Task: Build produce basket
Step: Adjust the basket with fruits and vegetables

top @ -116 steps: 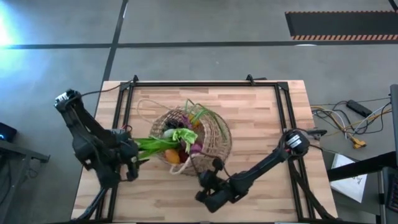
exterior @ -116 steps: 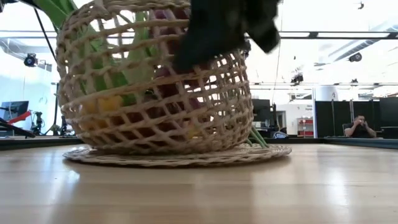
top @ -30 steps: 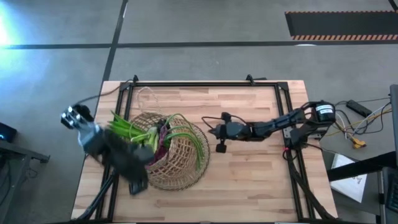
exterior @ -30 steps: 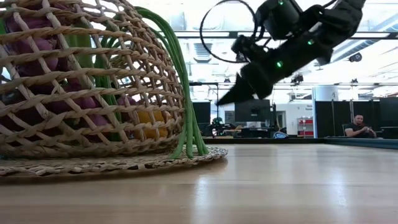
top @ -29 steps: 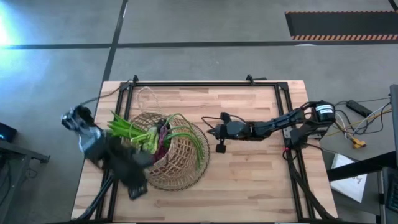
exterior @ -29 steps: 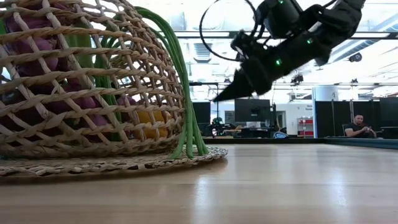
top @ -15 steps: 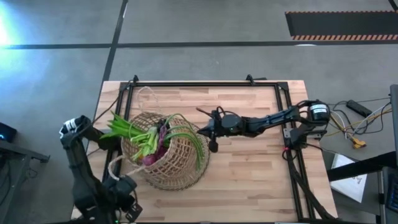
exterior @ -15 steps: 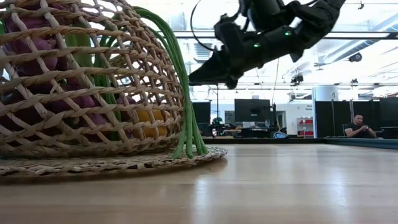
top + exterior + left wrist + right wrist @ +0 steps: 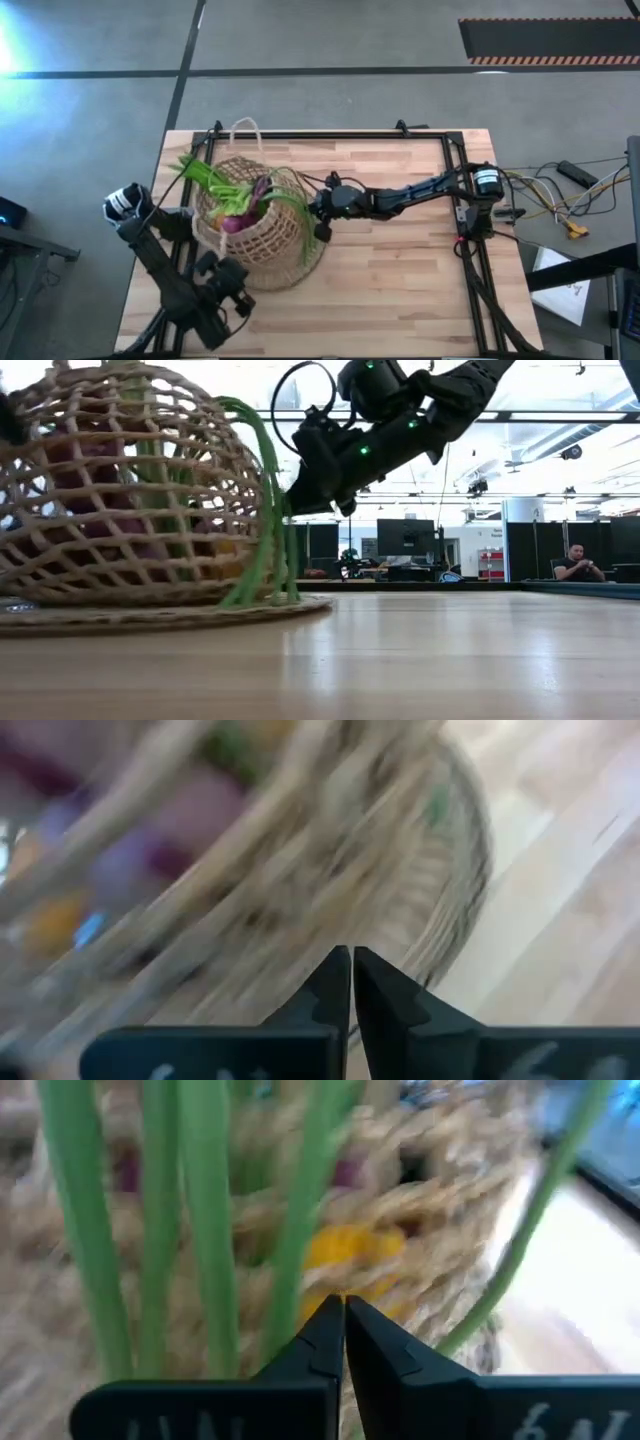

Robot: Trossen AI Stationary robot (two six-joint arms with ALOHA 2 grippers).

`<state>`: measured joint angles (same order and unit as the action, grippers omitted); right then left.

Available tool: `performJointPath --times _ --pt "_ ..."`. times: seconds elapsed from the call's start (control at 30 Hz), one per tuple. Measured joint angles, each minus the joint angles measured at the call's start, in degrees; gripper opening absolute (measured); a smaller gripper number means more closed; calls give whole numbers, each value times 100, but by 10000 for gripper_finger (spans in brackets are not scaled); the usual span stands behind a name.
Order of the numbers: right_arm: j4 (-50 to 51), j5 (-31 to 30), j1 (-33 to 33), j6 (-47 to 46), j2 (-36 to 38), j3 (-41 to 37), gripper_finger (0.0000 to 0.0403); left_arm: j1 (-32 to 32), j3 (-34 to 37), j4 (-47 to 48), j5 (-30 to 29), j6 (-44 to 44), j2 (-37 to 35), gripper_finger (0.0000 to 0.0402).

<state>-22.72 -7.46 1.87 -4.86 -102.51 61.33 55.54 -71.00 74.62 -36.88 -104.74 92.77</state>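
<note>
The tan wicker basket (image 9: 268, 245) stands on its flat woven foot (image 9: 200, 612) at the table's left half. Its loop handle (image 9: 245, 130) points to the far edge. It holds purple and pink-red bunches (image 9: 240, 218), an orange piece (image 9: 345, 1245) and long green leaves (image 9: 205, 175); some leaves hang over its right side (image 9: 268, 510). My right gripper (image 9: 318, 208) is shut at the basket's right side. My left gripper (image 9: 232, 288) is shut, well above the basket's near-left foot; it also shows in the left wrist view (image 9: 351, 958). My right gripper has its shut fingertips (image 9: 343, 1308) against the hanging green leaves (image 9: 300, 1230) and the wicker wall on the basket's right side. It comes slanting down from the table's right. My left gripper is close to the basket's wall; I cannot tell whether it touches.
A black frame (image 9: 330, 135) runs along the table's far edge and sides. The right half of the wooden table (image 9: 410, 270) is bare. Cables (image 9: 560, 200) lie off the table's right edge. A person (image 9: 577, 563) sits far behind the table.
My right gripper has gone toward the table's far edge, to the basket's right side. The basket has slid toward the left and turned, its handle now over the far edge. My left arm has swung off the basket's left side toward the near edge, then back.
</note>
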Motion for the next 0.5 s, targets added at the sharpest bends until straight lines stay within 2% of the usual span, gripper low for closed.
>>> performJointPath --times 0.17,0.33,0.5 --pt "1019 197 -11 326 244 107 8 -449 83 -773 -768 1116 0 0" --pt "2300 211 -47 480 893 -163 8 -939 261 -2111 -1051 2377 0 0" --pt "2818 191 -205 292 1979 -897 8 -1537 526 -3711 -1183 3781 0 0"
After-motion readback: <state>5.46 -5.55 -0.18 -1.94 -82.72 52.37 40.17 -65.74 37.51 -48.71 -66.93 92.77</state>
